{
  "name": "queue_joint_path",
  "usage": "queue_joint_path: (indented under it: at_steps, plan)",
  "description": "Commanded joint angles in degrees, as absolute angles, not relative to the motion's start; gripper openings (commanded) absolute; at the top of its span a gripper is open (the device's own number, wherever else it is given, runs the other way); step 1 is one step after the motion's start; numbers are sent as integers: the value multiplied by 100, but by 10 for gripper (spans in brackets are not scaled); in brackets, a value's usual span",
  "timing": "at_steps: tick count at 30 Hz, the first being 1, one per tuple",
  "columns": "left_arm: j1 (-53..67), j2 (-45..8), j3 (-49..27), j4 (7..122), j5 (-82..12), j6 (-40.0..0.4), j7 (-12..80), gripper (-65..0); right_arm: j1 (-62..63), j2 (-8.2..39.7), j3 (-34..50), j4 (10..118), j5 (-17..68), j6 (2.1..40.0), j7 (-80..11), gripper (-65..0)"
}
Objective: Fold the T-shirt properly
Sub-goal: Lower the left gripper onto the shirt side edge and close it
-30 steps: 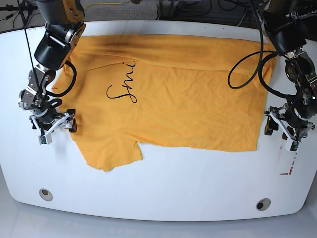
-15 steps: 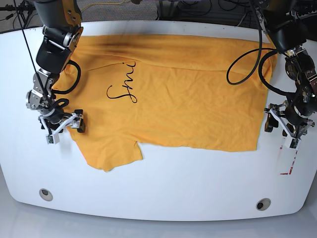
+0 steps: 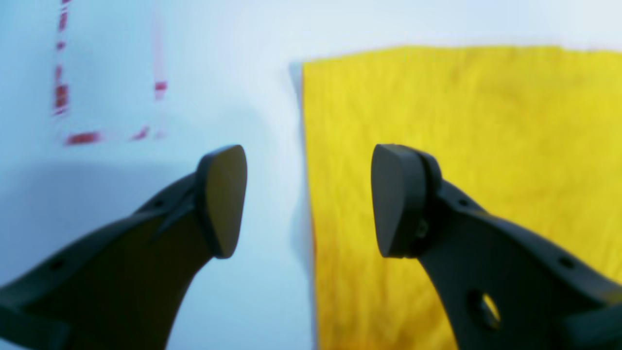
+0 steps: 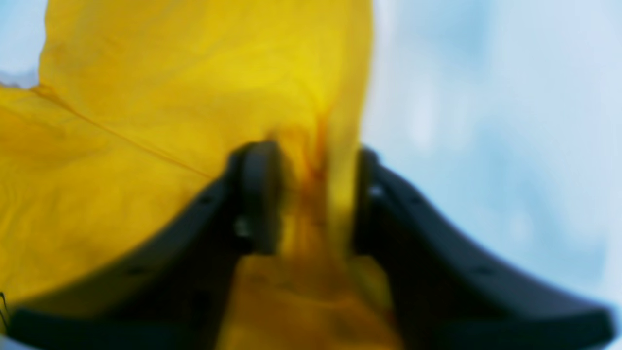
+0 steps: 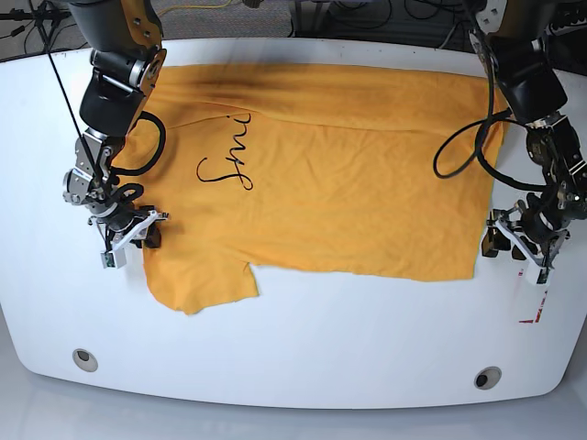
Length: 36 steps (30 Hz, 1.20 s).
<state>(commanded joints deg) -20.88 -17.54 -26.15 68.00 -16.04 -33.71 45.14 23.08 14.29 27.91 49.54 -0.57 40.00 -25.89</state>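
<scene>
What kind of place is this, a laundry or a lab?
Most likely a robotics lab: two cabled arms work a T-shirt on a bare white table with red tape marks, and loose cables trail behind it.

- A white table (image 5: 303, 339) with a curved front edge fills nearly the whole base view.
- Two small round metal fittings (image 5: 84, 358) sit near its front corners.
- Red dashed marks (image 3: 60, 92) show on the tabletop.
- Behind the far edge lie dark cables (image 5: 385, 18) on a grey floor.
- Light is even, with soft shadows.
</scene>
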Motion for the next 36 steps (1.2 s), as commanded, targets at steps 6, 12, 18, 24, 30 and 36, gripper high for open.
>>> queue_joint_path:
  at_steps: [6, 12, 18, 24, 30, 36]
  plan:
    - [-2712, -1745, -2615, 5473, -980, -3134, 3749, -265, 2308, 1429, 2791, 4954, -66, 4000, -2589, -634]
    - [-3248, -1727, -2615, 4312, -620, -3108, 3231, -254, 2290, 1420, 2791, 4954, -66, 4000, -2598, -631]
    - [-3486, -1719, -2615, 3662, -611, -3099, 2967, -187, 2290, 1420, 2791, 4954, -66, 4000, -2598, -631]
    - [-3644, -1552, -2615, 3248, -620, -3099, 2888, -179, 2290, 1420, 2791, 4954, -66, 4000, -2598, -631]
    - [-3644, -1349, -2571, 3169, -611, -3090, 2826, -179, 2290, 1420, 2791, 4954, -66, 4000, -2598, -631]
    - [-3644, -1130, -2062, 3204, -629, -3090, 2826, -185, 2290, 1420, 2791, 4954, -66, 4000, -2598, -631]
